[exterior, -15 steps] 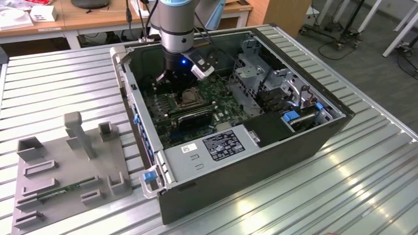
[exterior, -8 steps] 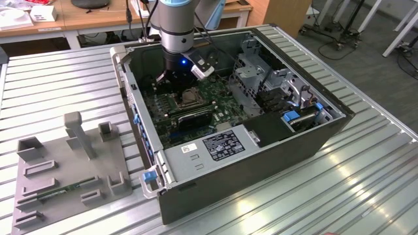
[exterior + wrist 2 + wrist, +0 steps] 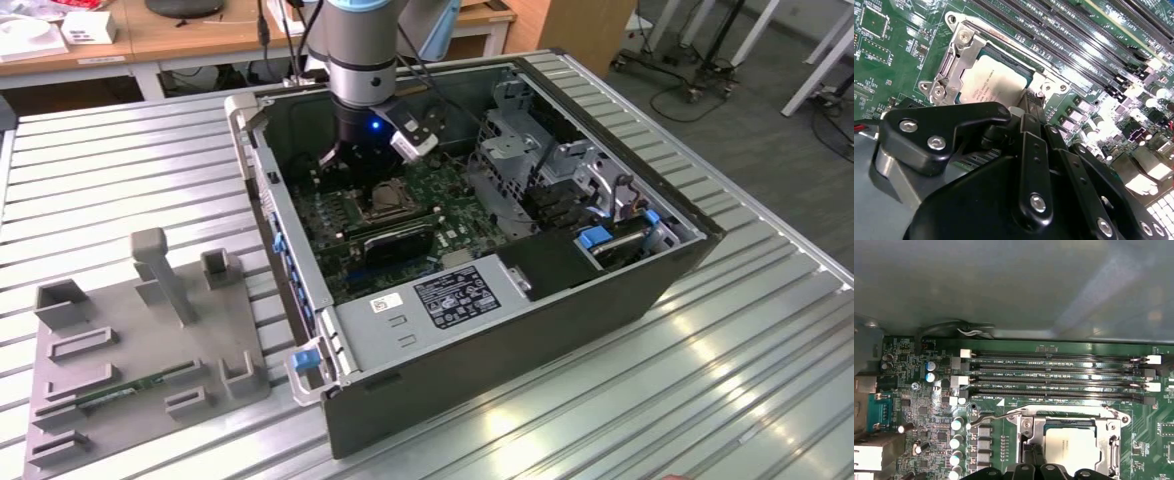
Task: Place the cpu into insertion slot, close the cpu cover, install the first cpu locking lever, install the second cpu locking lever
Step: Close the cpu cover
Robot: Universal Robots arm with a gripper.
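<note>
Closest to the lens in the second wrist view, the gripper is hanging low over the socket. Its black fingers are drawn narrow, the tips all but meeting, and nothing is showing between them. The tips are sitting at the edge of the cpu cover; I cannot tell whether they are pressing on it or hovering just above.

The cpu is lying seated in the insertion slot, with its silvery top showing through the cover's window. The cover is lying flat over it. In the first wrist view a thin wire locking lever is sticking out from the socket's corner toward a row of capacitors. I cannot tell whether it is hooked down. Four long memory slots are running just beyond the socket on the green motherboard.

In the exterior view the arm is reaching down into the open computer case, which is standing on a slatted metal table. A black ribbed heatsink is sitting just on the near side of the slot. Well apart, on the exterior view's left, a grey fixture tray is carrying a memory stick.
</note>
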